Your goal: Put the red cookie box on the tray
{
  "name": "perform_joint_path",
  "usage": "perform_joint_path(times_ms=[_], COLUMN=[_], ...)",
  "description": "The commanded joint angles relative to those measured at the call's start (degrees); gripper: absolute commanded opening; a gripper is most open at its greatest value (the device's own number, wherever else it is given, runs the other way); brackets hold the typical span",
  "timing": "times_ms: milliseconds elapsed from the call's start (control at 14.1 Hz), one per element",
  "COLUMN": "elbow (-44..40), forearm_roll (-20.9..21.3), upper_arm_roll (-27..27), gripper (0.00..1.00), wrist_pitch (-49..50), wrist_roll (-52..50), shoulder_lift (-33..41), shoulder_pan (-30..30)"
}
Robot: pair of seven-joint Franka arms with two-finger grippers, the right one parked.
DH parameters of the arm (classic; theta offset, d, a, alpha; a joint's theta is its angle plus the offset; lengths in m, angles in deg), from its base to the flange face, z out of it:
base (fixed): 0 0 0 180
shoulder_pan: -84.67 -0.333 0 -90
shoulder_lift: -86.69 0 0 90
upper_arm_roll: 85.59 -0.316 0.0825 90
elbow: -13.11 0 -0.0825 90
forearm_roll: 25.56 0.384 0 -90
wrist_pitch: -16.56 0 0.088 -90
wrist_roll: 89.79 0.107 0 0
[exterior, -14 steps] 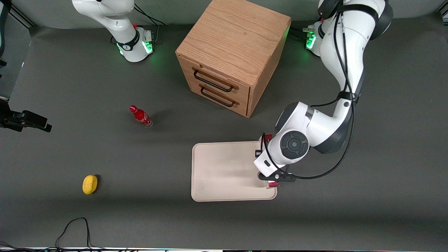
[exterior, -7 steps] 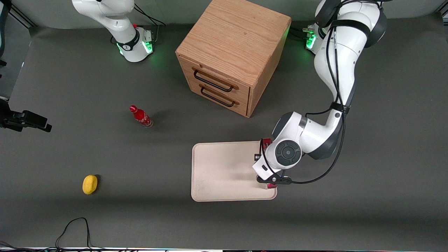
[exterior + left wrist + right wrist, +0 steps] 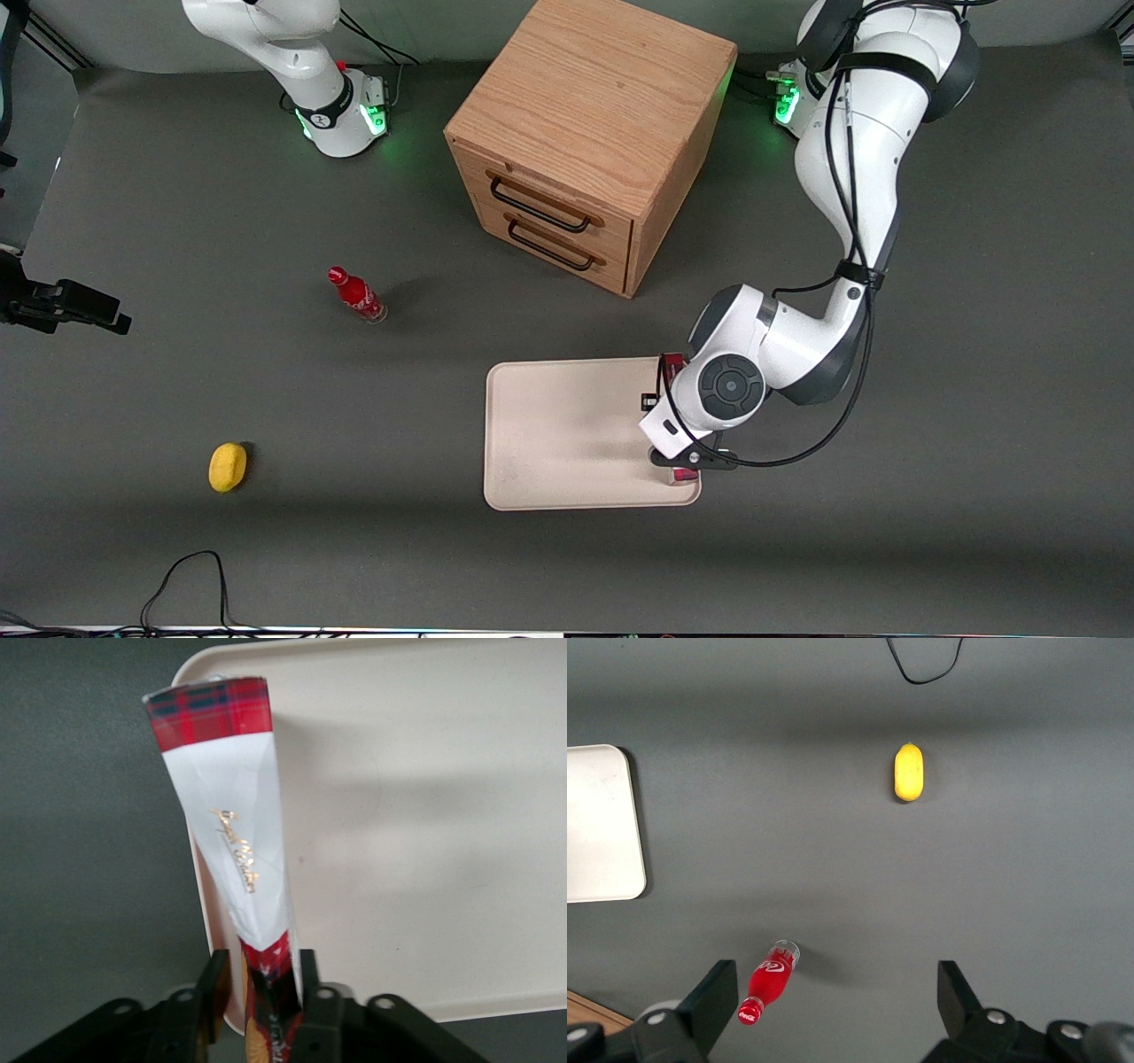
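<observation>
The red cookie box (image 3: pixel 230 815) is roughly level, red tartan ends with a white face. It is over the edge of the cream tray (image 3: pixel 425 815) nearest the working arm's end. My left gripper (image 3: pixel 264 961) is straight above it, with the box's middle between its fingers. One finger (image 3: pixel 310 979) touches the box and a thin gap shows at the other, so the jaws stand slightly open. In the front view the wrist hides most of the box (image 3: pixel 682 475), and the gripper (image 3: pixel 678 447) hangs over the tray (image 3: pixel 567 434) edge.
A wooden two-drawer cabinet (image 3: pixel 585 142) stands farther from the front camera than the tray. A small red soda bottle (image 3: pixel 356 295) and a yellow lemon-like object (image 3: pixel 227 466) lie toward the parked arm's end. A black cable (image 3: pixel 190 567) loops at the table's front edge.
The left arm came down and shifted slightly over the tray edge, bringing the box lower. In the last half second it has hardly moved.
</observation>
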Motion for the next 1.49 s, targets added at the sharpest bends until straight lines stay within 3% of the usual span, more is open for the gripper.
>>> perform_joint_path(times_ms=[0,142,497,710,923,1065,1420], elbow=[-0.1,-0.7,-0.1,1.6,13.3,28.4,32.5], forearm_roll=[0.7,0.3,0.6,0.8,1.0,0.4,0.1], upper_arm_roll=[-0.2,-0.2,-0.2,-0.2,-0.2,-0.2,-0.2], gripper=[0.88,1.0,1.0,1.0,1.0,1.0,1.0], wrist_pitch=[4.0,12.1,26.8,32.1,29.3,21.1,18.5], wrist_roll=[0.0,-0.2,-1.0,0.0,5.1,12.7,23.4], shoulder_lift=[2.7,6.5,21.8,27.3,36.6,48.0,50.3], shoulder_pan=[0.1,-0.1,-0.4,-4.2,-8.7,-15.7,-24.9])
